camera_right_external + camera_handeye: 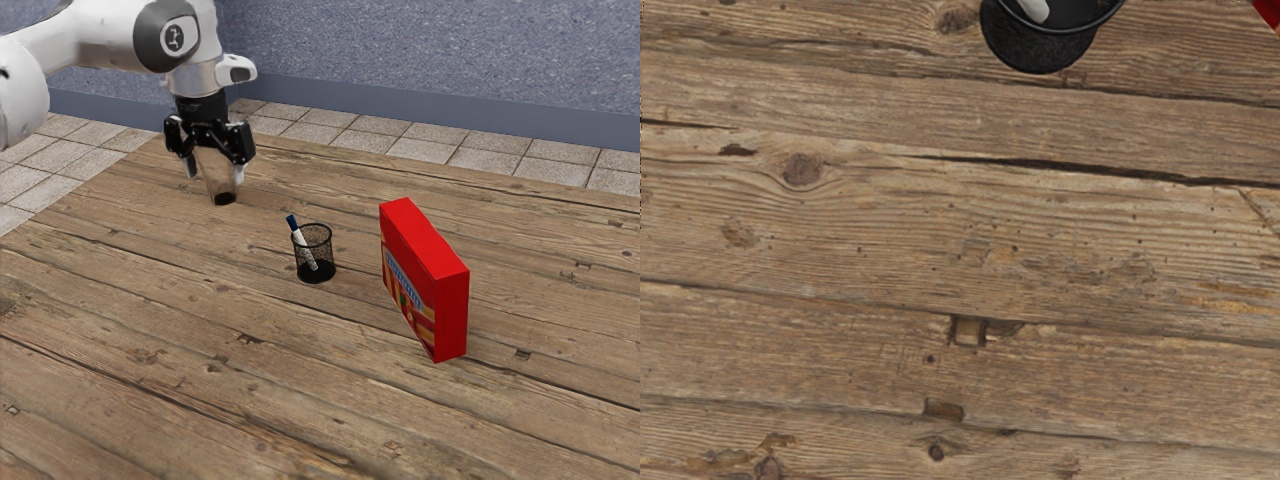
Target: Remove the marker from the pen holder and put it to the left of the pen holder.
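Note:
My gripper [214,172] hangs above the far left part of the table in the exterior view, its two fingers spread apart. The black mesh pen holder [325,270] stands upright, nearer the exterior view's middle and apart from the hand. A white marker [300,240] with a dark blue end leans inside it, that end sticking out over the rim toward the exterior view's left. In the wrist view, the pen holder [1038,52] is cut off by the picture's edge, with a white piece of the marker [1034,9] inside.
A red box [428,270] stands upright beside the pen holder, toward the exterior view's right; its corner [1268,10] shows in the wrist view. A tapered see-through brownish thing with a dark base [222,198] appears between or behind the fingers; which, I cannot tell. Wooden table [200,370] underneath.

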You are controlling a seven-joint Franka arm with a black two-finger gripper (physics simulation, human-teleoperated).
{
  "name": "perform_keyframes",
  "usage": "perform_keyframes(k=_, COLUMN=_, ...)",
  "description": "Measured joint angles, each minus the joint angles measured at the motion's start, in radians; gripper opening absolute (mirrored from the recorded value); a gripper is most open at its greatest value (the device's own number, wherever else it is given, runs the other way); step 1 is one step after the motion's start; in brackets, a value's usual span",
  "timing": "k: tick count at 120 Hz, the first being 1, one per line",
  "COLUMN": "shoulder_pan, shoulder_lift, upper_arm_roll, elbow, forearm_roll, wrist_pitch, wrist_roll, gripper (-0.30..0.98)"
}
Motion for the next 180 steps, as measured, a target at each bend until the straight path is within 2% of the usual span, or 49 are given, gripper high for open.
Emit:
perform_keyframes(k=8, shoulder_pan=0.005, shoulder_lift=0.082, upper_arm_roll=0.022, elbow=0.046, forearm_roll=-0.020, wrist_pitch=0.015, wrist_roll=-0.009, gripper=0.69)
perform_keyframes(k=21, shoulder_pan=0.006, shoulder_lift=0.205, upper_arm_roll=0.067, elbow=0.140, forearm_roll=-0.168, wrist_pitch=0.016, wrist_roll=-0.029, gripper=0.69)
perform_keyframes(k=31, shoulder_pan=0.007, shoulder_lift=0.304, upper_arm_roll=0.088, elbow=0.180, forearm_roll=-0.209, wrist_pitch=0.032, wrist_roll=-0.039, gripper=0.69)
perform_keyframes(k=48, shoulder_pan=0.029, shoulder_lift=0.402, upper_arm_roll=0.078, elbow=0.243, forearm_roll=-0.197, wrist_pitch=0.062, wrist_roll=-0.051, gripper=0.69)
perform_keyframes(k=69, shoulder_pan=0.164, shoulder_lift=0.538, upper_arm_roll=-0.090, elbow=0.464, forearm_roll=-0.219, wrist_pitch=0.093, wrist_roll=-0.046, gripper=0.69)
perform_keyframes(k=84, shoulder_pan=0.183, shoulder_lift=0.610, upper_arm_roll=-0.124, elbow=0.555, forearm_roll=-0.220, wrist_pitch=0.110, wrist_roll=-0.041, gripper=0.69)
perform_keyframes(k=132, shoulder_pan=0.185, shoulder_lift=0.683, upper_arm_roll=-0.152, elbow=0.559, forearm_roll=-0.229, wrist_pitch=0.267, wrist_roll=0.001, gripper=0.69)
perform_keyframes(k=180, shoulder_pan=0.184, shoulder_lift=0.701, upper_arm_roll=-0.153, elbow=0.534, forearm_roll=-0.220, wrist_pitch=0.296, wrist_roll=0.029, gripper=0.65)
